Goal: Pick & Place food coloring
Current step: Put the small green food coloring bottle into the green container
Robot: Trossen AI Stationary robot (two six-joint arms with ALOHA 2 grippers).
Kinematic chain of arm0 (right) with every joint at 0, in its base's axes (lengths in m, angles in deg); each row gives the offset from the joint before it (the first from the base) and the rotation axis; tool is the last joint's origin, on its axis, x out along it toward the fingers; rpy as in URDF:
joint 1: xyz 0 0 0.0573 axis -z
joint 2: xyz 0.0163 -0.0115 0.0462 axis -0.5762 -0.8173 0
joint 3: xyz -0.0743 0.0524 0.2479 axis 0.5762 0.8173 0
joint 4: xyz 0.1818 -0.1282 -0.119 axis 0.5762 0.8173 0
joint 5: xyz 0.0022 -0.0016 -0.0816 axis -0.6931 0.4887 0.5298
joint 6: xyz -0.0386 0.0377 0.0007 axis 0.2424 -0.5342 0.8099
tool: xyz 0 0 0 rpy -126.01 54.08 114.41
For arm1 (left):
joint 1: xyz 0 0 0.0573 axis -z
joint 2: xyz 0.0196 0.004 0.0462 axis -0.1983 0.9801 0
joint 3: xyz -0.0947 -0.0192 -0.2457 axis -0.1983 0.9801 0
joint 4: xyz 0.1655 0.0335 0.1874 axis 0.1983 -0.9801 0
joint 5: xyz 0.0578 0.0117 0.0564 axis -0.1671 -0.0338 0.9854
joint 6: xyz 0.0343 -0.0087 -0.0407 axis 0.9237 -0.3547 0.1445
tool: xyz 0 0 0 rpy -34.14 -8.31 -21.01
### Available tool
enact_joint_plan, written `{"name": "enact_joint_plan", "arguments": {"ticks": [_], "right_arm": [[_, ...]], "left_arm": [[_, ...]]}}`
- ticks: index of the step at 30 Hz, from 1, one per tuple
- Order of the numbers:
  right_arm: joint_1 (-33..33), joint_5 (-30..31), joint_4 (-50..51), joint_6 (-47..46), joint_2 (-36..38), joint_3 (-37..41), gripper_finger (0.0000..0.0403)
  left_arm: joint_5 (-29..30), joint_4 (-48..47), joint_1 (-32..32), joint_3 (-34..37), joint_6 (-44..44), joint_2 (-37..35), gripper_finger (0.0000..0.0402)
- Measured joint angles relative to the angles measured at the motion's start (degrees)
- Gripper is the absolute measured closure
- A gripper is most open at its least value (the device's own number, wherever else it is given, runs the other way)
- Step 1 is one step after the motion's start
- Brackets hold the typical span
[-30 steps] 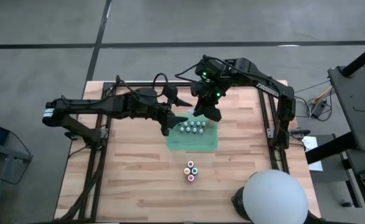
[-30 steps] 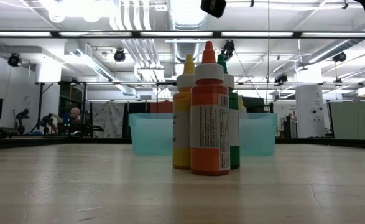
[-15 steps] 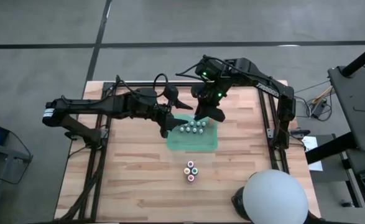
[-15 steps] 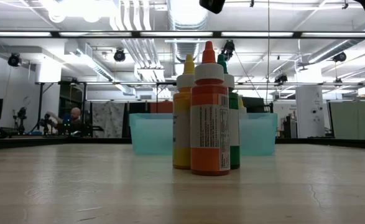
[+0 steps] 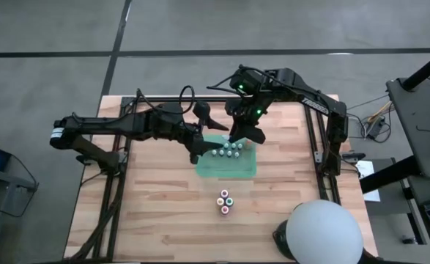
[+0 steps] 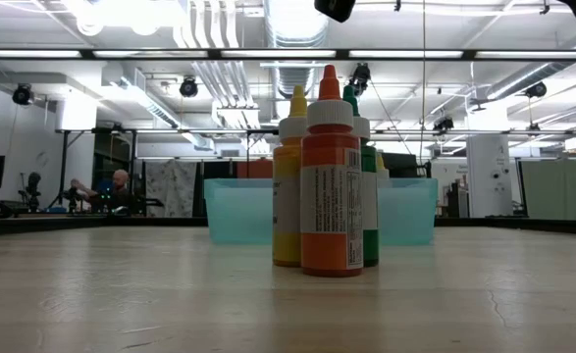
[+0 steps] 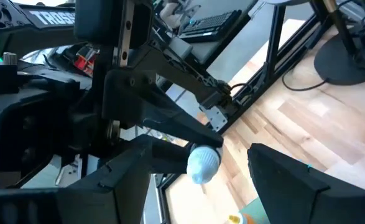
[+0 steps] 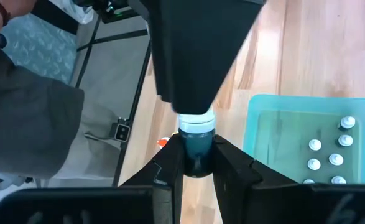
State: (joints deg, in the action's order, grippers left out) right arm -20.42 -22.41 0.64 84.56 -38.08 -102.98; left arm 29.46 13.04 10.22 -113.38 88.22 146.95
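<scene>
We see the right tool (image 8: 198, 163) clamped on a blue-bodied food coloring bottle (image 8: 196, 138), above the teal bin (image 5: 226, 166) holding bottles. Left tool (image 5: 195, 149) gapes empty at the bin's edge. Four bottles (image 5: 225, 202) stand on the desk (image 5: 156, 205).
</scene>
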Motion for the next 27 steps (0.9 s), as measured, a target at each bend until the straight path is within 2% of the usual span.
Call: {"name": "enact_joint_plan", "arguments": {"ticks": [15,27], "right_arm": [[-0.02,0.17,-0.15,0.0,-0.02,0.0,0.0346],[-0.02,0.2,-0.31,0.0,-0.02,0.0,0.0346]], "left_arm": [[-1.25,-0.17,0.35,0.0,-3.27,0.0,0.0168],[-2.45,-0.2,0.35,0.0,-3.9,0.06,0.0242]]}}
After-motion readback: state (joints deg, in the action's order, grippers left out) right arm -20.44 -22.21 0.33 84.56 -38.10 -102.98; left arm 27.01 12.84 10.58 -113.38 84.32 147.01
